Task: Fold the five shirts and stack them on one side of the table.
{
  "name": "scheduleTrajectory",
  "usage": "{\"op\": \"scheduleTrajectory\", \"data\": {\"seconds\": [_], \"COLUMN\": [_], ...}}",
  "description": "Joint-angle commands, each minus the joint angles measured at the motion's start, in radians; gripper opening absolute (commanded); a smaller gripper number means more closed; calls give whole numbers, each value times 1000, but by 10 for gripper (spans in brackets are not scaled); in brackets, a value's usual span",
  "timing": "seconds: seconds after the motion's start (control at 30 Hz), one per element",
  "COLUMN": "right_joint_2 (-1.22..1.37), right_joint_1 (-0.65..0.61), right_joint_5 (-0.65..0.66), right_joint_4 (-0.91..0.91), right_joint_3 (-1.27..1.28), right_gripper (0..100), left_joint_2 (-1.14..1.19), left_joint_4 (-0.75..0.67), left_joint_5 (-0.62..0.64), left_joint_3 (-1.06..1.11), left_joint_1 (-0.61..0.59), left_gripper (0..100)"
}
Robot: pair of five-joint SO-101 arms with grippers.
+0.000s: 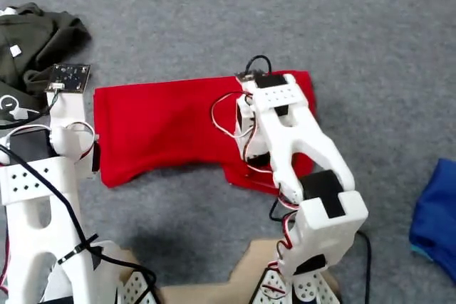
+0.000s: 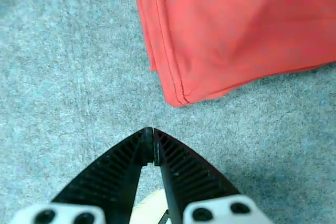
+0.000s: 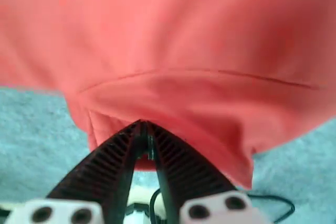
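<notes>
A red shirt [image 1: 167, 126] lies partly folded in the middle of the grey table, and its lower right edge [image 1: 246, 176] is bunched up. My right arm [image 1: 292, 133] stands over that right part. My right gripper [image 3: 144, 132] is shut with its tips just over the red shirt [image 3: 173, 40]. My left gripper [image 2: 152, 145] is shut on nothing and hovers over bare table, just short of a hemmed corner of the red shirt [image 2: 178, 95]. From above, the left gripper [image 1: 95, 156] sits by the shirt's left edge.
A dark green shirt [image 1: 32, 37] lies crumpled at the far left corner. A blue shirt [image 1: 436, 218] shows at the right edge. A cardboard piece [image 1: 214, 286] lies between the arm bases. Open grey table [image 1: 370, 40] stretches across the back and right.
</notes>
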Motion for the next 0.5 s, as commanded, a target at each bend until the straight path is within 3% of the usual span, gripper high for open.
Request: {"op": "scheduleTrajectory", "data": {"seconds": [0.0, 0.17, 0.47], "right_joint_2": [-1, 2, 16], "right_joint_1": [-15, -30, -216], "right_joint_5": [0, 0, 0], "right_joint_4": [48, 68, 58], "right_joint_3": [-4, 1, -2], "right_gripper": [5, 5, 5], "left_joint_2": [-22, -22, -21], "left_joint_4": [-14, -14, -14], "left_joint_5": [-8, -8, -8], "left_joint_3": [-2, 0, 0], "left_joint_1": [-8, -5, -6], "left_gripper": [20, 20, 20]}}
